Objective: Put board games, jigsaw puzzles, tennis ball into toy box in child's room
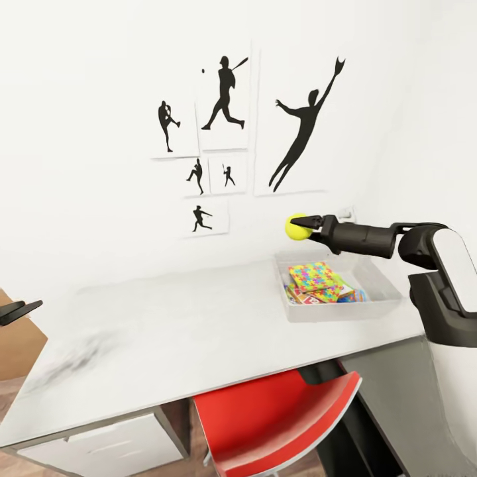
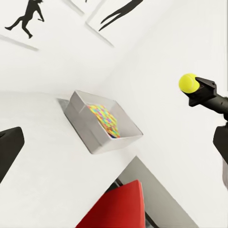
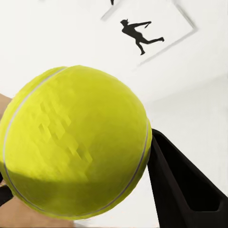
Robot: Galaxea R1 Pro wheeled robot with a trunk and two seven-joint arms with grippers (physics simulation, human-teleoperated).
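Observation:
My right gripper (image 1: 299, 226) is shut on the yellow-green tennis ball (image 1: 295, 227), held in the air above the far left corner of the toy box (image 1: 381, 285). The ball (image 3: 76, 142) looms large in the right wrist view, and it shows as a small ball (image 2: 188, 82) in the left wrist view. The pale grey toy box (image 2: 83, 126) stands at the right end of the white table (image 1: 185, 331). Inside lies a multicoloured jigsaw puzzle (image 1: 315, 277) on top of colourful game boxes (image 1: 303, 297). My left gripper (image 1: 20, 310) hangs at the table's left edge with its fingers wide open.
A red chair (image 1: 278, 421) is tucked under the table's front edge. Black sports silhouettes (image 1: 225, 93) hang on the white wall behind. A brown object (image 1: 16, 344) sits at the far left. White drawers (image 1: 99, 447) show below the table's left part.

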